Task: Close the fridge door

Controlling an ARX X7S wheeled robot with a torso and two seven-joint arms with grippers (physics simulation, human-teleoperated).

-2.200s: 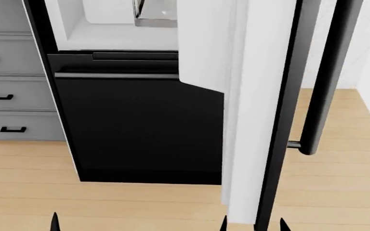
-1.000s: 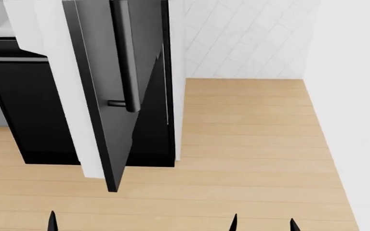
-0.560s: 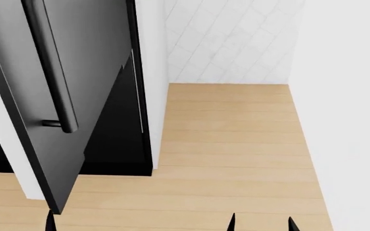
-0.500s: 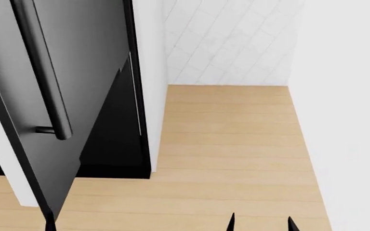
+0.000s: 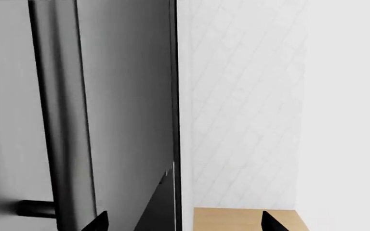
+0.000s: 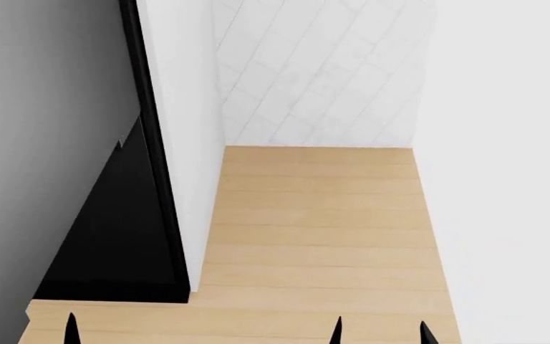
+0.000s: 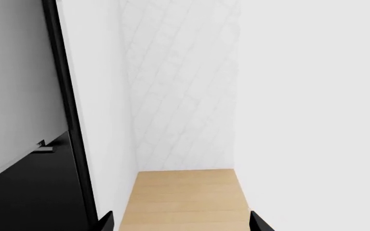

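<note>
Both grippers' fingers, left gripper point(image 5: 181, 222) and right gripper point(image 7: 179, 220), spread empty; grey fridge door point(image 6: 36, 143) stands ajar at nine o'clock, awaiting a push.

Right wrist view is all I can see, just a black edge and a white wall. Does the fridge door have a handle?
Observer: Yes. The left wrist view shows a long dark bar handle running up the fridge door.
Operator: Is the left end effector grabbing it?
Observer: No. The left end effector is open, fingertips spread wide, and the handle sits outside them.
</note>
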